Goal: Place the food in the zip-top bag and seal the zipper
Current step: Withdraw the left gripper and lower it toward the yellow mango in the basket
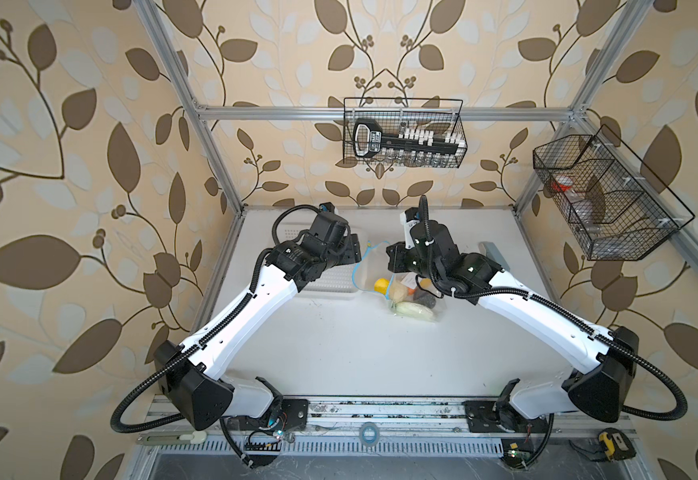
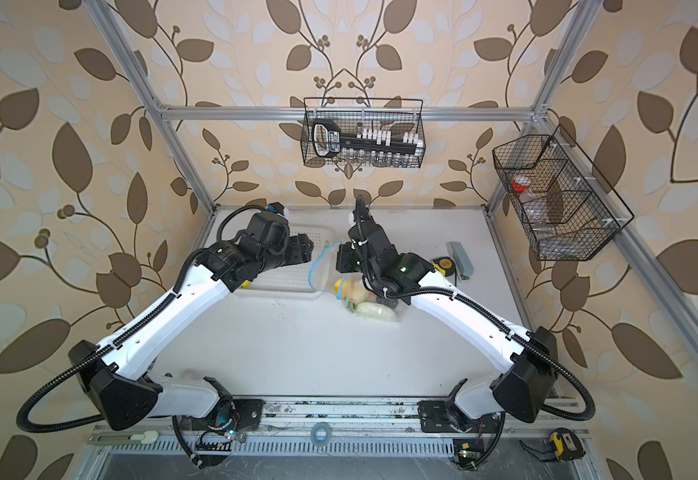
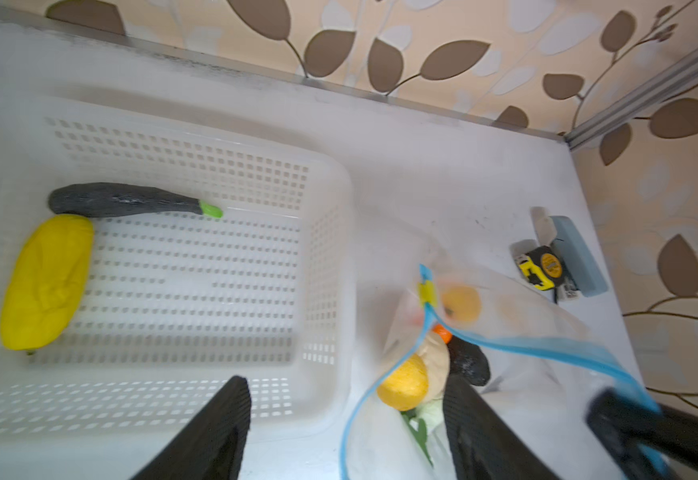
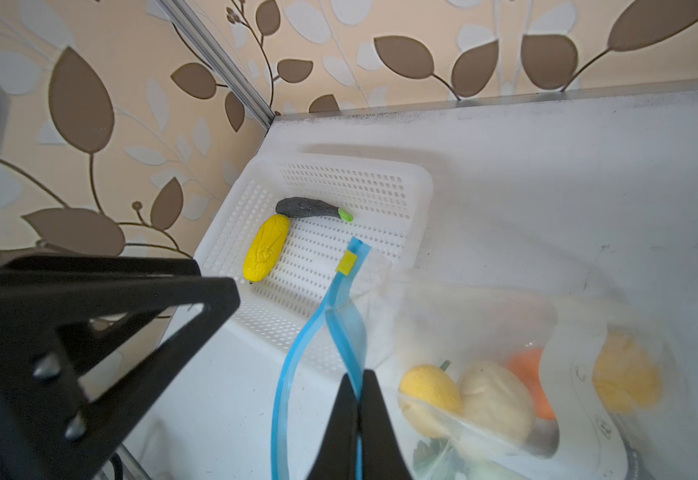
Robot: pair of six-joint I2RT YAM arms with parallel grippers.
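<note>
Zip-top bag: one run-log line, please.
right gripper: shut on blue zipper strip | clear plastic bag: open | left gripper: open | white perforated basket: yellow corn, dark eggplant

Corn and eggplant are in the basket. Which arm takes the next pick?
Left. The left gripper is open and empty at the edge of the basket holding the corn and eggplant. The right gripper is shut on the zipper, holding the bag mouth open; releasing would probably let it close.

Nothing reads clearly. The label on the black-handled tool [image 1: 405, 143] in the wire basket [image 1: 355, 160], upper centre in both top views, and the tape measure's [image 3: 540, 268] round sticker are blurred.
</note>
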